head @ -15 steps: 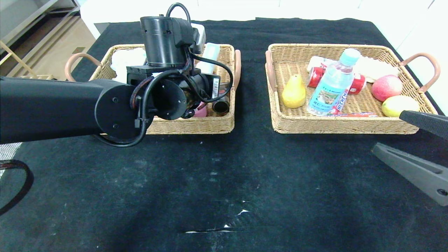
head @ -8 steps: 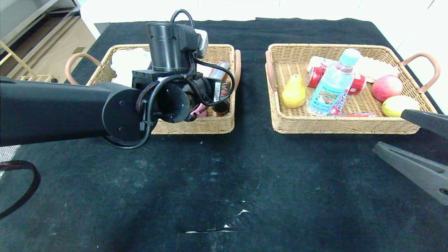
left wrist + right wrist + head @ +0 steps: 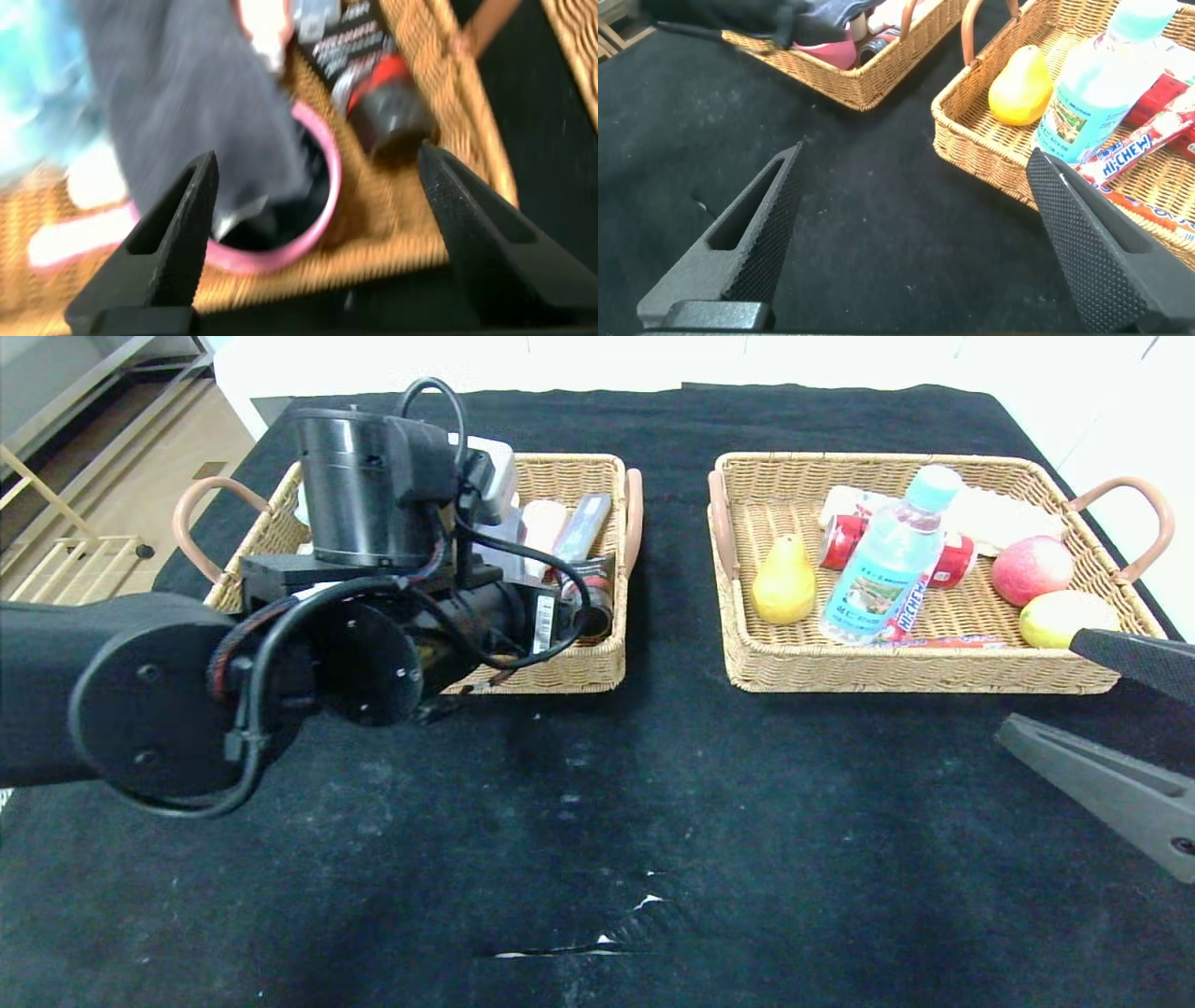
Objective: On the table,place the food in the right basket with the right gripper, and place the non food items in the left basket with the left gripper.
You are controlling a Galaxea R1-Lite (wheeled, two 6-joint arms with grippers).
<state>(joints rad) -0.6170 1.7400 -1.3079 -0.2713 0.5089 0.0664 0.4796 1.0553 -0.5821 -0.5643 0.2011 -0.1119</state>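
My left gripper (image 3: 318,161) is open and holds nothing, hovering above the near part of the left basket (image 3: 579,667). In the head view its wrist hides the fingers. Beneath it lie the grey towel (image 3: 187,93), the pale blue pouf (image 3: 33,84) and a pink tube (image 3: 79,243). The long translucent case (image 3: 581,527) lies flat toward the basket's right side. The right basket (image 3: 915,667) holds the yellow pear (image 3: 784,581) and the water bottle (image 3: 887,560). My right gripper (image 3: 1033,686) stands open over the table (image 3: 597,803) at the right, near that basket's front corner.
A pink-rimmed round thing (image 3: 322,187) and a dark canister (image 3: 597,607) also sit in the left basket. A red can (image 3: 845,539), an apple (image 3: 1032,569), a lemon (image 3: 1064,616) and a Hi-Chew pack (image 3: 1130,154) share the right basket. Bare black cloth lies between the baskets.
The left gripper opened and the translucent case dropped from upright to lying flat in the left basket. The left arm drew back toward the near left. The right arm stayed still.
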